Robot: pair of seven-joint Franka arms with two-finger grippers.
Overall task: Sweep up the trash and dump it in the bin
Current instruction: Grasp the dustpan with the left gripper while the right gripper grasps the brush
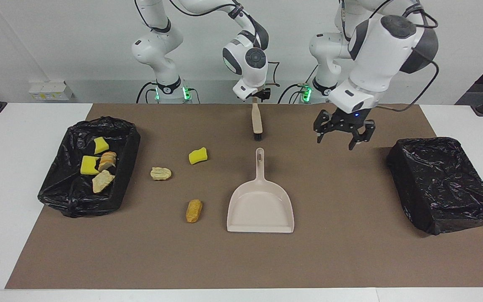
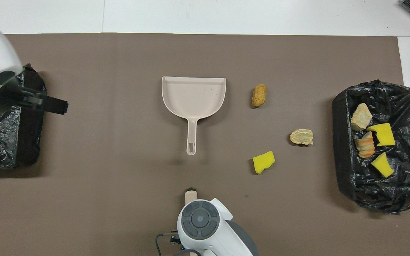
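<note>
My right gripper (image 1: 260, 95) at the brush (image 1: 257, 121) handle, left gripper (image 1: 342, 133) spread wide over the mat, three scraps (image 1: 198, 155) beside the dustpan (image 1: 260, 205), four in the black-lined bin (image 1: 63, 191).

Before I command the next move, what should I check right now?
1. Brush held by right gripper: cannot tell; the gripper is at its handle end.
2. Left gripper free: ok; jaws open, empty, over the mat.
3. Dustpan flat and empty: ok.
4. Mat cleared: not ok; yellow sponge, pale bread piece and brown roll lie on it.
5. Bin open: ok; four scraps inside.
</note>
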